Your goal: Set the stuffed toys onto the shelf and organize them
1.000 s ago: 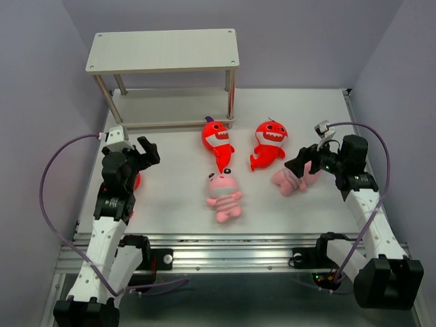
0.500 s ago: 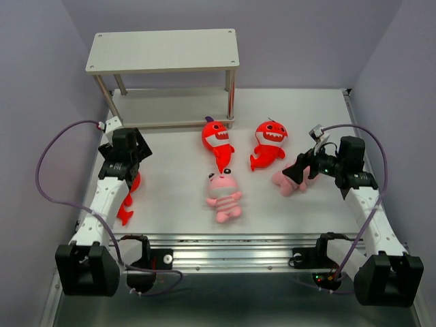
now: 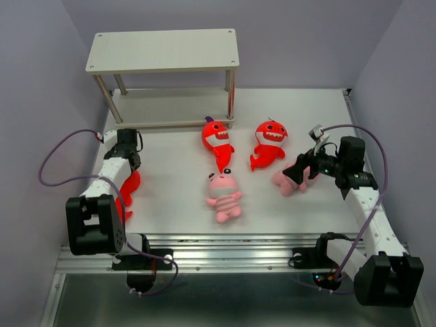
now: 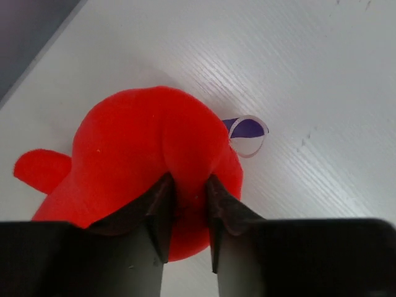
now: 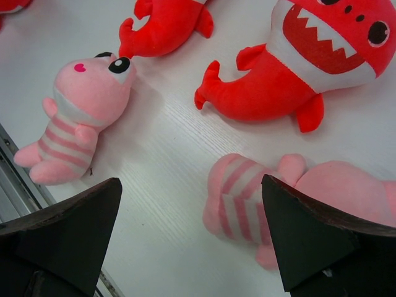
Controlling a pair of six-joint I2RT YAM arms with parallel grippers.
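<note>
The shelf (image 3: 163,51) stands at the back left, both boards bare. A red shark (image 3: 130,188) lies at the left edge; my left gripper (image 3: 125,161) points down onto it. In the left wrist view the left gripper (image 4: 187,185) is shut on a fold of that red shark (image 4: 142,142). Two more sharks (image 3: 218,139) (image 3: 268,144) lie mid-table, with a pink striped toy (image 3: 223,196) in front of them. My right gripper (image 3: 298,173) hovers open over a second pink toy (image 3: 285,182). In the right wrist view the right gripper (image 5: 190,182) spans wide beside that pink toy (image 5: 247,201).
The right wrist view also takes in the middle pink toy (image 5: 80,111) and a grinning shark (image 5: 297,68). Purple side walls close in on both sides. A metal rail (image 3: 231,248) runs along the table's near edge.
My left arm swung down onto the red shark at the left edge and its jaws closed on the plush. The right gripper dipped slightly toward the pink toy and stayed open.
</note>
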